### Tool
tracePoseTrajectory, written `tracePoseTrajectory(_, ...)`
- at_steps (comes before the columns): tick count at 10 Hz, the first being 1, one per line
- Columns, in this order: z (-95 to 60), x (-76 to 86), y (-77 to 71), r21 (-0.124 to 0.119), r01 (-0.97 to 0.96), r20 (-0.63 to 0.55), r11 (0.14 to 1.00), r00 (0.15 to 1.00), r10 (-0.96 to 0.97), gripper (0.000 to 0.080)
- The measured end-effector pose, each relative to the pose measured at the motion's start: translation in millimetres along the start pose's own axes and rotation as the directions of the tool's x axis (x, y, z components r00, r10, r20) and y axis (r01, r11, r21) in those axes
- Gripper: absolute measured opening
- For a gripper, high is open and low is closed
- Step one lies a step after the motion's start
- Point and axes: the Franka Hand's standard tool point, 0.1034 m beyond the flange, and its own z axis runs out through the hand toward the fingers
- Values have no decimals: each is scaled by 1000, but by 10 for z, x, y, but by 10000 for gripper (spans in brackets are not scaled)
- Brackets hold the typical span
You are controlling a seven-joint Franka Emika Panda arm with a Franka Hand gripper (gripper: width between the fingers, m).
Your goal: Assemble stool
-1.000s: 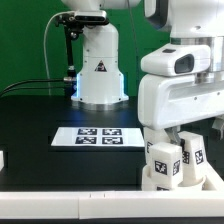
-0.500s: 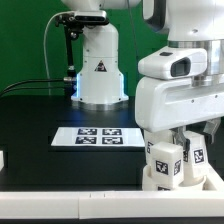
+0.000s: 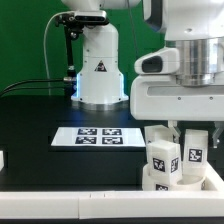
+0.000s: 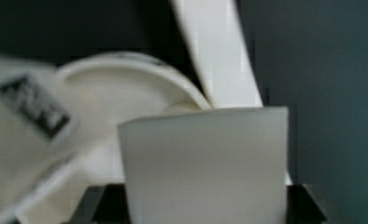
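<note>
Pincer (image 3: pixel 178 130) grip could not be told; directly beneath it two legs (image 3: pixel 163 160) were already standing in the seat (image 3: pixel 150 180), others presumably left.

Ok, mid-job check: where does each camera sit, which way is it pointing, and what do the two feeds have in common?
Exterior view: off the arm, low across the black table, facing the arm's white base; shows the marker board, the white arm's wrist housing, and white tagged stool legs on the round white seat.
Wrist view: on the wrist, looking along the gripper; a white stool leg fills it, seat behind.
Shared: legs and seat.
</note>
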Motion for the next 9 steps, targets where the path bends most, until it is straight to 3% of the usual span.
tracePoseTrajectory(1,-8,15,2,13,-77,6,997,997,77,338)
tracePoseTrajectory(5,-6,7,2,17,-302,17,953,953,302,338)
tracePoseTrajectory(7,-77,28,-18,39,-535,34,844,845,534,338)
tracePoseTrajectory(9,-101,44,-95,75,-810,73,582,587,807,338)
